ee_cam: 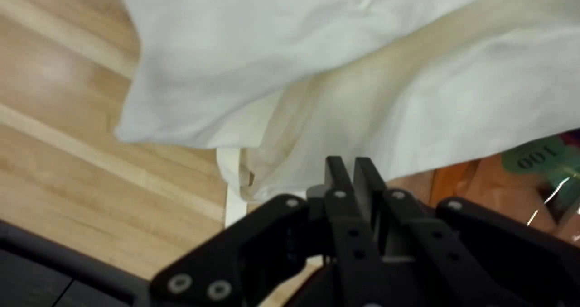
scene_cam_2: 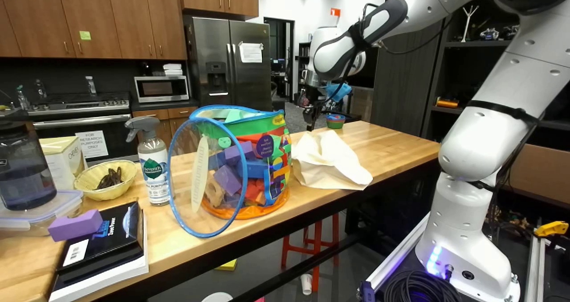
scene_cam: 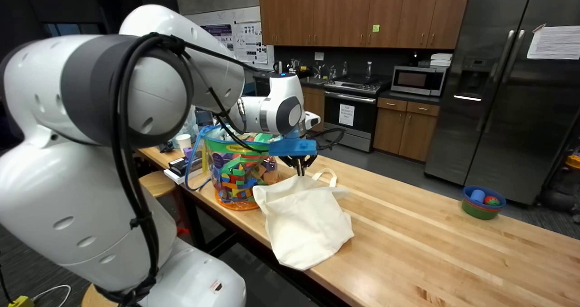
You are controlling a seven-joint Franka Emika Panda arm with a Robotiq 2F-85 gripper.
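We judge the cloth bag (scene_cam: 306, 225) reached but not yet lifted, as it rests slumped on the worktop (scene_cam: 430, 248) just beside the block bin (scene_cam: 217, 147), with the jaws nearly together at the bag's edge, though we cannot tell whether they pinch any fabric.

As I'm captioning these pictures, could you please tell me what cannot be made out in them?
Pincer: wrist view, unclear whether it pinches the tote bag, whose cloth lies directly behind.
Tote bag's far part: wrist view, cut off by top and right edges.
Tote bag's inside bottom: both exterior views, hidden by its own cloth.
Fridge paper: both exterior views, writing too small to read.
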